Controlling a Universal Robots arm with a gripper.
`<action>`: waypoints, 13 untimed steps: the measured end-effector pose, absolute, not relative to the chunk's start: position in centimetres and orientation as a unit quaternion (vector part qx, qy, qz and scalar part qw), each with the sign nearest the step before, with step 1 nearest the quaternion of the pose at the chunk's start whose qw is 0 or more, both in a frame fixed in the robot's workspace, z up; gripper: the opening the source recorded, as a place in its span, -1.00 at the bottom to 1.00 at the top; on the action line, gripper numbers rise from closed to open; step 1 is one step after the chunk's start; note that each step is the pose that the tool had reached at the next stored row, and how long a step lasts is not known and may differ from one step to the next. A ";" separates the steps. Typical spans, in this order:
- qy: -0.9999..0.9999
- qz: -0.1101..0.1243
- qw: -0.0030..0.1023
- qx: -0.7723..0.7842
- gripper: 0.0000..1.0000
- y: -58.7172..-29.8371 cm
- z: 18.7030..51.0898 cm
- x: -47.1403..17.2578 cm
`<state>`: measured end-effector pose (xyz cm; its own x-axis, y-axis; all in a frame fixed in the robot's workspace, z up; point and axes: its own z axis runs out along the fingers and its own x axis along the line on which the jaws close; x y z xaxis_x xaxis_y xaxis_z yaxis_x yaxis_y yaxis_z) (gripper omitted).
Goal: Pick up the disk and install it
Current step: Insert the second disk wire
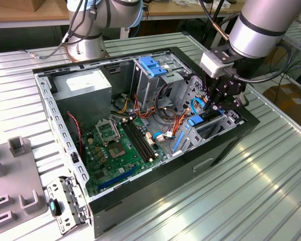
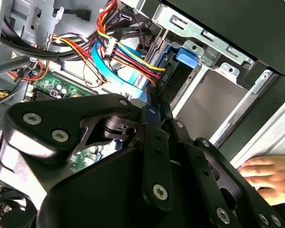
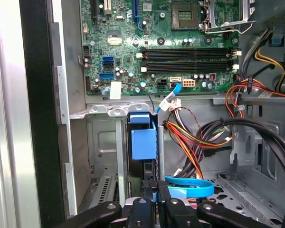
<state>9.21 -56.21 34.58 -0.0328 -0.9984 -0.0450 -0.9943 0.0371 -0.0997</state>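
Disk: the flat rectangular hard drive with blue plastic end tabs (image 3: 143,142) stands on edge in a bay at the front corner of the open black computer case (image 1: 155,188), blue end uppermost in the first wrist view; in the exterior view its blue tab (image 1: 195,120) shows just below the claw.
Long axis: runs down into the bay, in line with the claw's reach (the silver body is mostly hidden by the bay walls).
Claw: the black two-fingered gripper (image 3: 154,190) has its fingertips drawn close onto the drive's near edge, shut together.
Writing: none can be read on the drive; its label face is hidden.
Nearby: a light-blue flat data cable (image 3: 190,186) curls just beside the fingers; the green motherboard (image 1: 118,145) lies on the case floor.
Hand: a person's hand (image 2: 268,173) rests outside the case in the second wrist view.
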 end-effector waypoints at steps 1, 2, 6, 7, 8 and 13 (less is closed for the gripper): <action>0.718 -0.019 0.052 -0.694 -0.67 -56.3 34.6 9.2; 0.718 -0.019 0.052 -0.693 -0.67 -56.3 34.6 9.2; 0.718 -0.016 0.055 -0.693 -0.67 -56.4 34.4 9.2; 0.718 -0.016 0.055 -0.693 -0.67 -56.4 34.4 9.2; 0.718 -0.015 0.056 -0.693 -0.67 -56.5 34.3 9.2; 0.718 -0.015 0.056 -0.693 -0.67 -56.6 34.0 9.2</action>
<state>9.21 -56.57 34.05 -0.0328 -0.9977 -0.0590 -0.9943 0.0385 -0.0991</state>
